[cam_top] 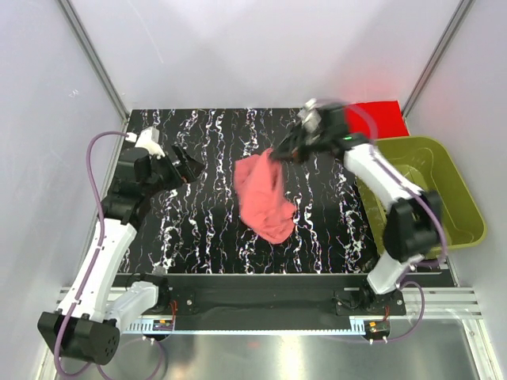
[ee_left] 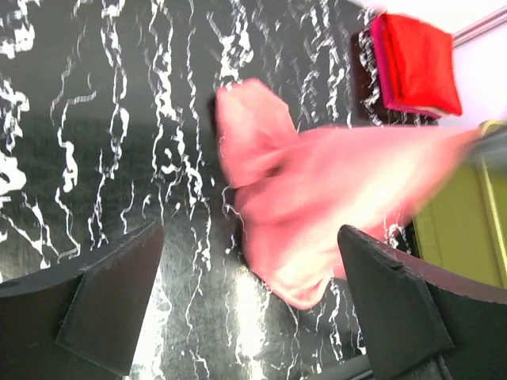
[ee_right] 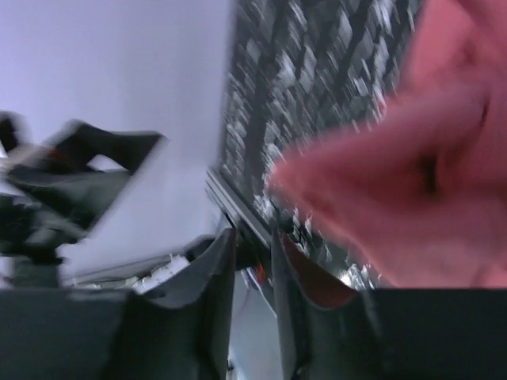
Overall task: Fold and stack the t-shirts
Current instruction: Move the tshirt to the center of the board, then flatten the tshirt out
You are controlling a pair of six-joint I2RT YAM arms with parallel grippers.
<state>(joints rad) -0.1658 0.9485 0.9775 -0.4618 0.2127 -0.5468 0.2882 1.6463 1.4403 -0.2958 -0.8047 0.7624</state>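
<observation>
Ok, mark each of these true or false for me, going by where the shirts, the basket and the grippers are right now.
1. The red t-shirt lies folded at the far right corner of the table. True.
2. The salmon-pink t-shirt is inside the olive-green basket. False: it lies crumpled mid-table, with its far end drawn up to the right gripper.
3. The left gripper is open and holds nothing. True.
4. The basket stands at the left side of the table. False: it stands at the right, beside the right arm.
</observation>
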